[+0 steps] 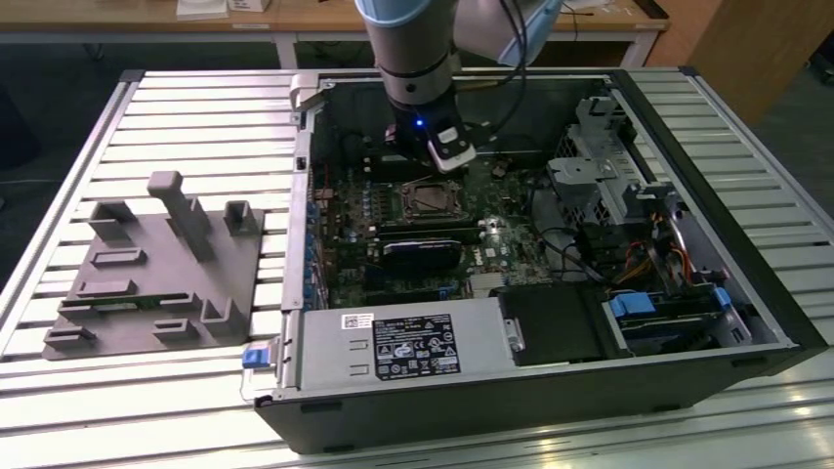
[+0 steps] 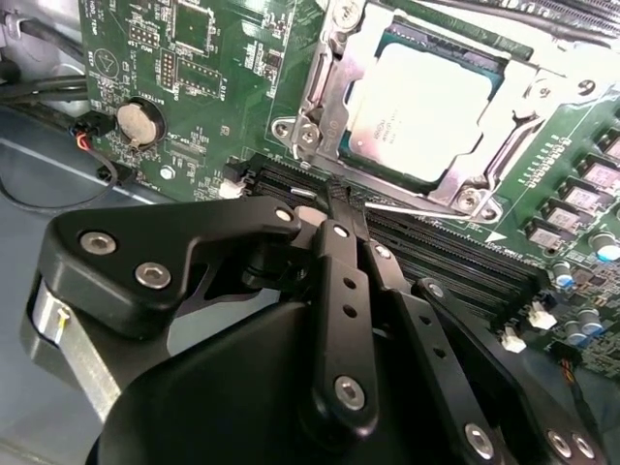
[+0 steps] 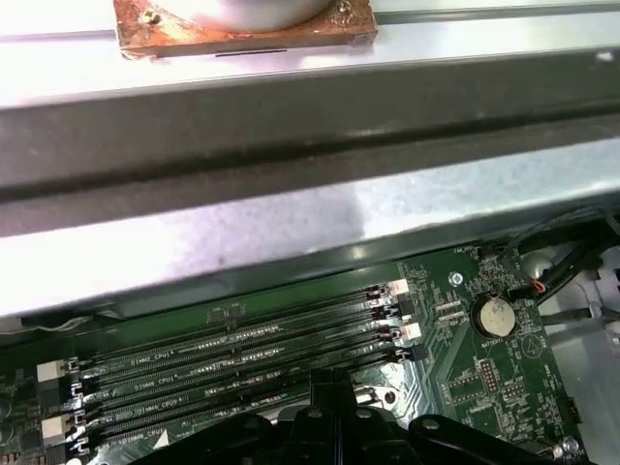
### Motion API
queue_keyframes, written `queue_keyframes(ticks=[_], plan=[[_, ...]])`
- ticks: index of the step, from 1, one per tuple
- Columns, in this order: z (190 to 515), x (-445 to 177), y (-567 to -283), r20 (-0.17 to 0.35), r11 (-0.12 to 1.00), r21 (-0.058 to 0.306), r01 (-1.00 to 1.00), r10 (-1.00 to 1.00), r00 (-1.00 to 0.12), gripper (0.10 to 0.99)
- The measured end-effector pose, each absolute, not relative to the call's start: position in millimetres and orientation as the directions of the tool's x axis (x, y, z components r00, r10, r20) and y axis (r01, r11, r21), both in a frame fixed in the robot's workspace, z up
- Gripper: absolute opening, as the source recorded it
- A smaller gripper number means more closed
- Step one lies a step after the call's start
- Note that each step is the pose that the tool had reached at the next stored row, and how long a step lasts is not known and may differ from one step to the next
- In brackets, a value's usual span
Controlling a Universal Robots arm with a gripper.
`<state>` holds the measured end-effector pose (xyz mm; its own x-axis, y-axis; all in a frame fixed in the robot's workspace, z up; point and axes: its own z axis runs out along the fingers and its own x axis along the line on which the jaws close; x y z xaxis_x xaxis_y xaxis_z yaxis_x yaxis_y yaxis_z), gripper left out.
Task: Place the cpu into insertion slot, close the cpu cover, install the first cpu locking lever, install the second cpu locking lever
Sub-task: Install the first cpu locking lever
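Black fingers [image 2: 341, 199] are pressed together with nothing between them, just beside the insertion slot [image 2: 426, 102] near the motherboard's middle. Inside it the cpu [image 2: 418, 107] lies under the closed cpu cover [image 2: 325, 73]. A sideways slip could scratch the memory slots [image 2: 436, 247].

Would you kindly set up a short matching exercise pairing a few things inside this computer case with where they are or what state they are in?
Column one:
1. cpu
2. cpu cover
3. claw
4. coin battery

Column two:
A. round and silvery, on the green board beside a red and black wire
B. fingers together, tip over the black memory slots
C. pale metal face up, seated in the insertion slot
D. metal frame lying around the chip

Pairs: 1-C, 2-D, 3-B, 4-A
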<state>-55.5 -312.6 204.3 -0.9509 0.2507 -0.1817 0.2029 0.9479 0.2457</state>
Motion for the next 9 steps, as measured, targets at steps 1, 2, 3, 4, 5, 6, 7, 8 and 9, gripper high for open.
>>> queue_keyframes(ticks=[1,2,3,4,5,6,7,8,9], plan=[[204.0,-55.9,-311.9,-0.182,0.947,0.245,0.205,0.253,-0.95,0.106],[203.7,-56.3,-311.1,-0.182,0.947,0.245,0.208,0.255,-0.95,0.106],[203.4,-56.7,-310.0,-0.182,0.947,0.245,0.21,0.257,-0.949,0.106],[203.0,-57.3,-308.7,-0.182,0.946,0.245,0.212,0.259,-0.948,0.106],[202.8,-57.9,-307.4,-0.182,0.946,0.245,0.213,0.261,-0.948,0.106],[202.5,-58.3,-306.2,-0.182,0.946,0.245,0.215,0.262,-0.948,0.106],[202.2,-58.6,-305.6,-0.182,0.945,0.244,0.217,0.265,-0.947,0.106],[201.8,-58.7,-305.3,-0.183,0.945,0.243,0.221,0.268,-0.946,0.106],[201.4,-58.9,-305.1,-0.183,0.944,0.242,0.225,0.272,-0.945,0.106]])
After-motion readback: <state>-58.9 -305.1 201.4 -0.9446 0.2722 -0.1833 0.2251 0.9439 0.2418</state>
